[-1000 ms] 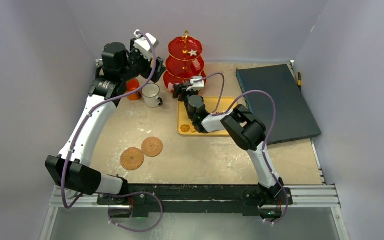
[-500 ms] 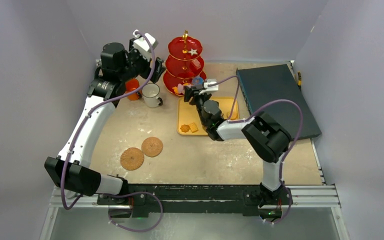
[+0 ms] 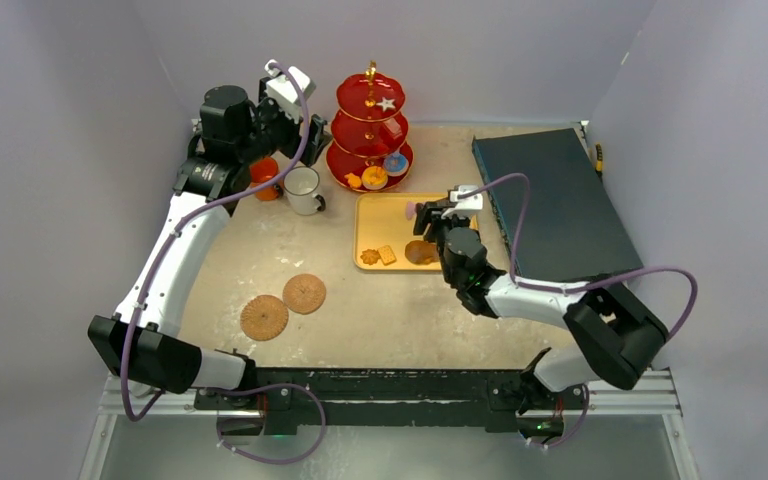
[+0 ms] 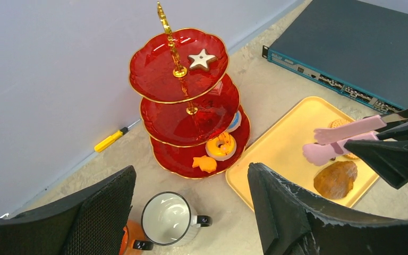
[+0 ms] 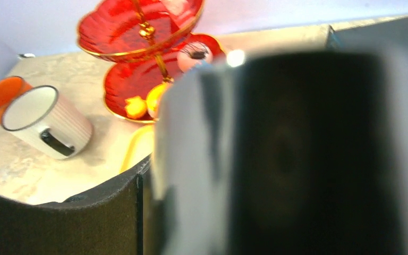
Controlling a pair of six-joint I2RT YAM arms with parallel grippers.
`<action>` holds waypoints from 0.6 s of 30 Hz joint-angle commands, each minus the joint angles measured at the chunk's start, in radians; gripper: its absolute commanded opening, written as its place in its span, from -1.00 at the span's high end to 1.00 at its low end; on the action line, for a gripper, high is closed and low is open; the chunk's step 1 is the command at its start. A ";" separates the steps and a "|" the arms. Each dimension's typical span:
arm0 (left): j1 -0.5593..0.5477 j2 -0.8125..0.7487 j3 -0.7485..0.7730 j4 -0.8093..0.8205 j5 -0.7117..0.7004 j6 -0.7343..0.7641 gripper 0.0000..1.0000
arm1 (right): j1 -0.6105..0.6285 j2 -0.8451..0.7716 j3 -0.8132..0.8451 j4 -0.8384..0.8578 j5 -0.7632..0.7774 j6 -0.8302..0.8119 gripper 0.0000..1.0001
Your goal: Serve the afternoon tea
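A: Left side first, quick. Why is the left gripper (image 3: pixel 314 132) parked up there?
B: It hovers wide open and empty above the orange mug (image 3: pixel 265 172) and white mug (image 3: pixel 302 188). My read: it's waiting clear while the other arm works. The mugs sit just left of the red stand (image 3: pixel 360 97).
A: What's on the stand?
B: Star biscuit (image 4: pixel 201 59) on the top tier. Yellow donut (image 4: pixel 222 146), orange biscuit (image 4: pixel 204 163) and blue pastry (image 4: pixel 235 121) on the bottom tier. The middle holds a pinkish-red item.
A: Tray?
B: Yellow tray (image 3: pixel 380 215) just in front of the stand, with small biscuits (image 3: pixel 387 254) and a brown pastry (image 3: pixel 420 252). I'd say that's the stock not yet served.
A: Right gripper (image 3: pixel 440 210)?
B: Clamped on the tongs (image 4: pixel 345 139). The pink tips are nearly together with nothing between them, over the tray near the brown pastry. The tongs presumably keep the fingers off the food.
A: Versus a second ago?
B: Back then the right gripper was at the stand's bottom tier. It has pulled back over the tray and the elbow has swung right. The left arm is unchanged.
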 commanded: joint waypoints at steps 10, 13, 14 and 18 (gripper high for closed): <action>0.006 -0.018 0.010 0.027 0.026 -0.024 -0.51 | -0.002 -0.024 0.007 -0.261 0.189 0.067 -0.31; 0.006 -0.014 0.018 0.024 0.030 -0.024 -0.51 | -0.006 -0.006 0.011 -0.268 0.203 0.074 -0.32; 0.006 -0.012 0.021 0.023 0.030 -0.024 -0.51 | -0.006 -0.003 0.011 -0.269 0.205 0.075 -0.32; 0.006 -0.006 0.026 0.022 0.034 -0.028 -0.50 | -0.011 0.020 0.016 -0.257 0.200 0.073 -0.32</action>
